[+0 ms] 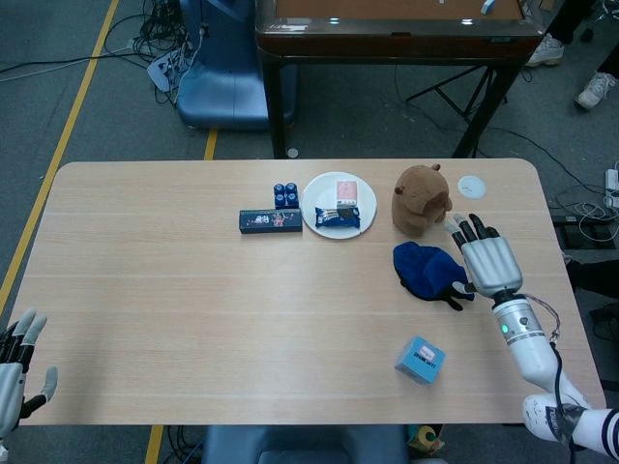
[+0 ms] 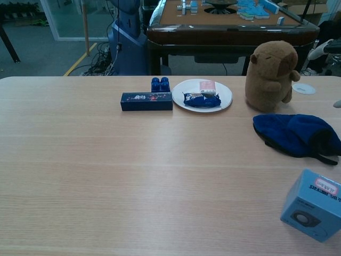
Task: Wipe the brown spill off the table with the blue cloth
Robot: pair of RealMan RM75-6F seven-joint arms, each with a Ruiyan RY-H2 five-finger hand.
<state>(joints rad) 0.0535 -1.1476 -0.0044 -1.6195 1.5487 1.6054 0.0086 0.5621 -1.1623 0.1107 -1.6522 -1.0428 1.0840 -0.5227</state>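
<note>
Head view shows your right hand (image 1: 489,265) released, fingers spread, right of the soft, crumpled blue cloth (image 1: 426,271) lying on the pale woodgrain surface (image 1: 193,290), centre-right below the furry plush toy (image 1: 420,198).

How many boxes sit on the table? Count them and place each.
2. The dark blue box lies left of the white plate; the light blue box stands near the front edge, in front of the blue cloth. None seems hidden.
</note>
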